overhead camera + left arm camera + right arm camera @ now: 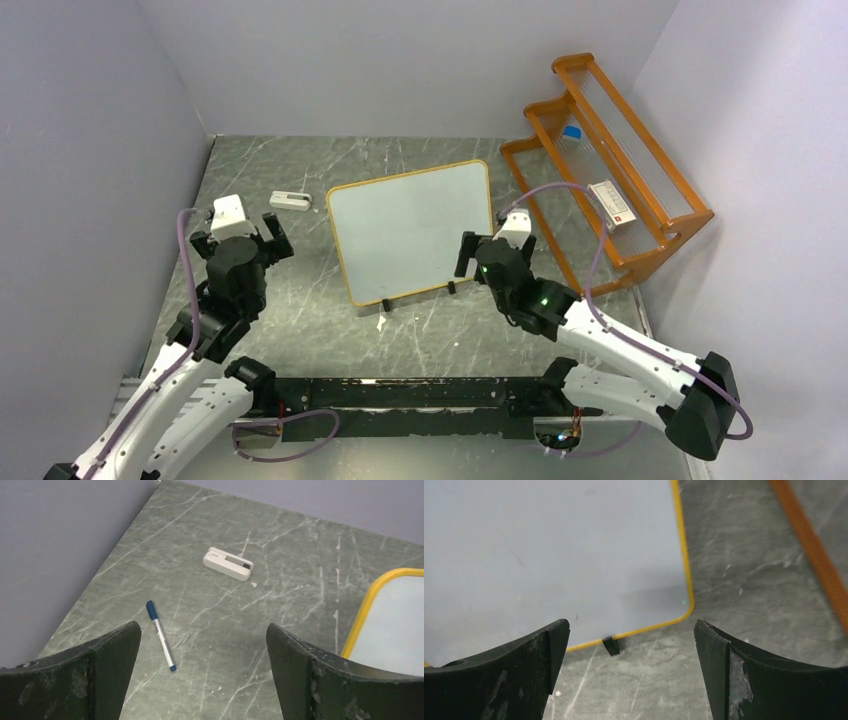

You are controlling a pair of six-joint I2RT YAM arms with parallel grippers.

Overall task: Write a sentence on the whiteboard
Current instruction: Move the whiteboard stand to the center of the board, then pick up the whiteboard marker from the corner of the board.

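Whiteboard (410,230) runs lengthwise left-right, feet (386,303) on near edge.

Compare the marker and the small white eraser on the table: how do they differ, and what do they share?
The marker is long and thin; the eraser is a short, broad block. The marker has a blue cap and blue tip on a white barrel; the eraser is white with a dark end. The marker lies nearer the left wrist camera, the eraser farther off. Both lie flat on the table, apart from each other.
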